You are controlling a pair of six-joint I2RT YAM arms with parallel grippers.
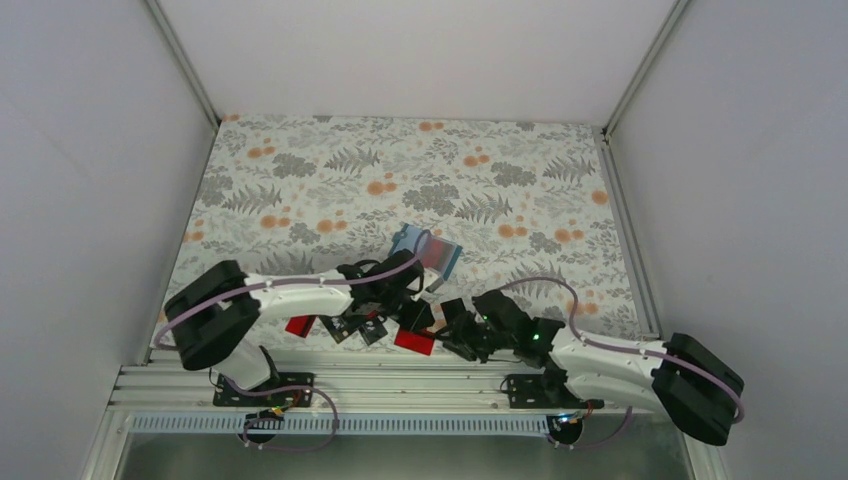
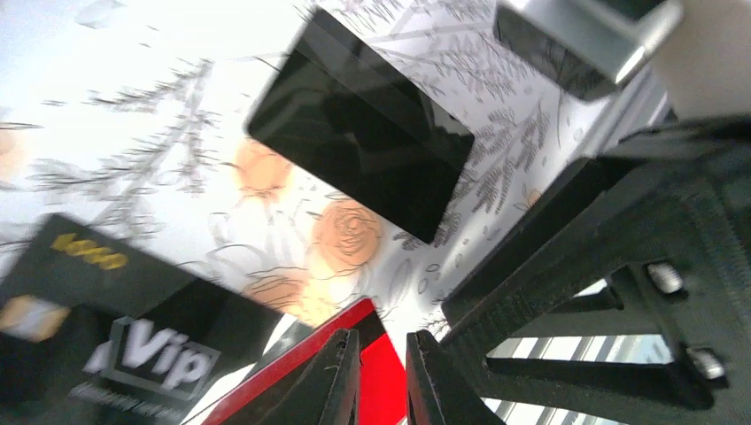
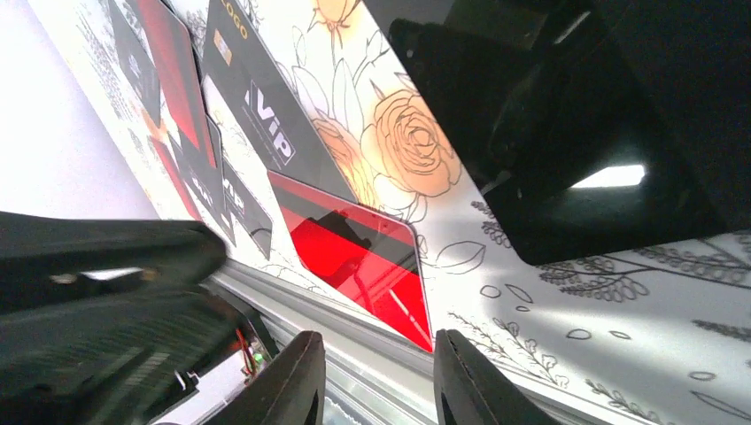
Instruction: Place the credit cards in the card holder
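Observation:
A red credit card (image 1: pixel 414 342) lies at the table's near edge, and its corner (image 3: pixel 372 266) reaches the metal rail. My left gripper (image 2: pixel 383 381) points down over this card (image 2: pixel 385 372), its jaws a narrow gap apart with red showing between them. My right gripper (image 3: pixel 381 381) is open beside the card's near corner, with nothing between its fingers. A glossy black card (image 2: pixel 363 133) lies just beyond. Several black "Vip" cards (image 1: pixel 355 326) and another red card (image 1: pixel 299 325) lie to the left. The teal card holder (image 1: pixel 450 262) lies farther back with something reddish in its open top.
The aluminium rail (image 1: pixel 400 385) runs along the table's near edge right under both grippers. The two grippers (image 1: pixel 440 325) are close together, and the right arm's black body (image 2: pixel 620 266) fills the right of the left wrist view. The floral tabletop (image 1: pixel 400 170) stretches behind the holder.

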